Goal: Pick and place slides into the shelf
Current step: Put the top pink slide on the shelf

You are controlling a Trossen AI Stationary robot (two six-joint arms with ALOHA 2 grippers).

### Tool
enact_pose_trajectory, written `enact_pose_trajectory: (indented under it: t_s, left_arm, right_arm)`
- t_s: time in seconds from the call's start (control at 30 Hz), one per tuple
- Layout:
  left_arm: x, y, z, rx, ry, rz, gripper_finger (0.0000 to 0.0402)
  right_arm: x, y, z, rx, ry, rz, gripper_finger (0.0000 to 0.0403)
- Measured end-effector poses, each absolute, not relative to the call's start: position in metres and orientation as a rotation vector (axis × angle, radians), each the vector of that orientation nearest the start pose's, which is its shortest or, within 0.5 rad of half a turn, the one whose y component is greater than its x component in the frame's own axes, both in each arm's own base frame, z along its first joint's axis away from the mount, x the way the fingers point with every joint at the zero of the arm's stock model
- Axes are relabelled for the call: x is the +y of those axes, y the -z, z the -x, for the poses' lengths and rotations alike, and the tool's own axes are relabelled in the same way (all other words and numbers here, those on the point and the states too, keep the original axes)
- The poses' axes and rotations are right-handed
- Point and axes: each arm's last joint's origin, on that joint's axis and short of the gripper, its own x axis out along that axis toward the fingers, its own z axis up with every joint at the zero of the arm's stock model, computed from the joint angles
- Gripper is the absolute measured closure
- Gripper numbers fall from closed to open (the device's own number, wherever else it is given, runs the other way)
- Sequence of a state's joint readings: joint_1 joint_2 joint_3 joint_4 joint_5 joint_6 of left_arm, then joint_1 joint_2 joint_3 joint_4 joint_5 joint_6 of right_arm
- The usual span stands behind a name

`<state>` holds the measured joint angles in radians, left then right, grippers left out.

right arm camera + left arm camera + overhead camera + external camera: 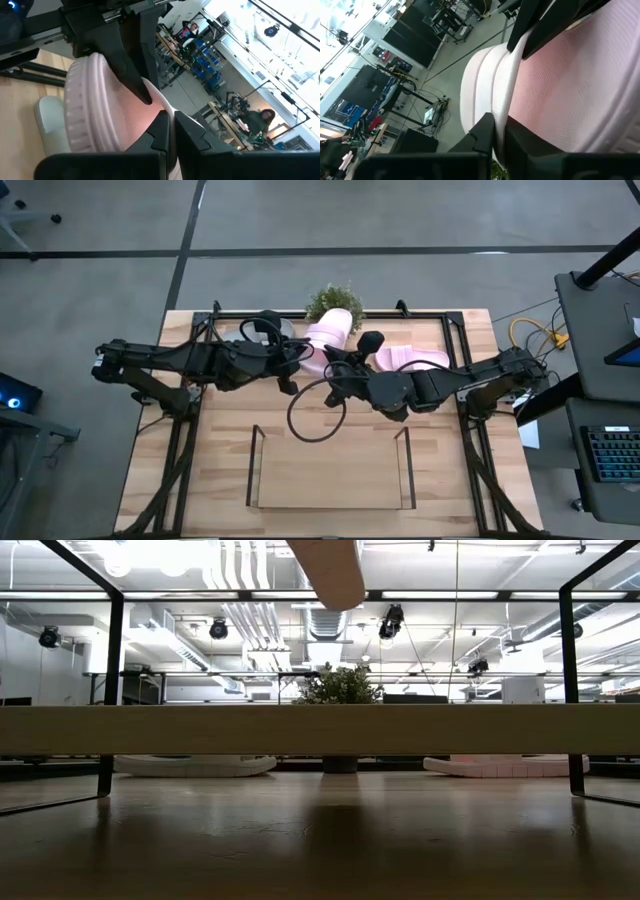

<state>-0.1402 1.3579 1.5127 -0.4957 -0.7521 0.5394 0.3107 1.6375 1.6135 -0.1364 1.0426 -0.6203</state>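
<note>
A light pink slide (pixel 330 335) is up in the air between both grippers, and its sole shows at the top of the low view (pixel 325 570). My left gripper (pixel 300 358) comes at it from the left, my right gripper (pixel 336 366) from the right; both are shut on it. The other pink slide (pixel 412 360) lies flat on the table to the right (pixel 500 766). A grey slide (pixel 272 329) lies under my left arm (pixel 195 765). The shelf (pixel 330 480) stands at the near edge, on its wood base (pixel 320 730). My left gripper pinches the pink slide between its two fingers, one finger (pixel 540 30) on the pink textured face (pixel 560 90) and the other (pixel 487 137) on the outer face of the strap. The slide is lifted clear of the table. My right gripper pinches a thin pink part of the same slide (pixel 150 117) between its nearly closed fingers (pixel 160 135), close beside the left gripper's finger (pixel 132 70). The ribbed sole rim (pixel 85 110) lies just beyond. The part it holds is the strap.
A small potted plant (pixel 335 300) stands at the far edge, behind the lifted slide. A black cable loop (pixel 315 415) hangs below my right arm over the table's middle. Black frame posts (pixel 110 690) stand at the sides. Bare wood lies between the arms and the shelf.
</note>
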Motion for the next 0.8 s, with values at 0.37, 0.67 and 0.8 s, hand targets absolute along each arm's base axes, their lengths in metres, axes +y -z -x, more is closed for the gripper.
enact_pose_trajectory:
  t_s: [0.37, 0.67, 0.8]
  left_arm:
    - [-0.019, -0.430, -0.281, 0.469, -0.528, -0.667, 0.0400]
    - [-0.018, -0.434, -0.270, 0.479, -0.582, -0.675, 0.0401]
    - [-0.025, -0.438, -0.265, 0.463, -0.593, -0.677, 0.0401]
  right_arm:
    - [0.089, -0.412, -0.353, 0.347, 0.665, 0.718, 0.0376]
    - [0.090, -0.439, -0.328, 0.313, 0.779, 0.706, 0.0296]
    - [0.084, -0.454, -0.311, 0.289, 0.864, 0.633, 0.0269]
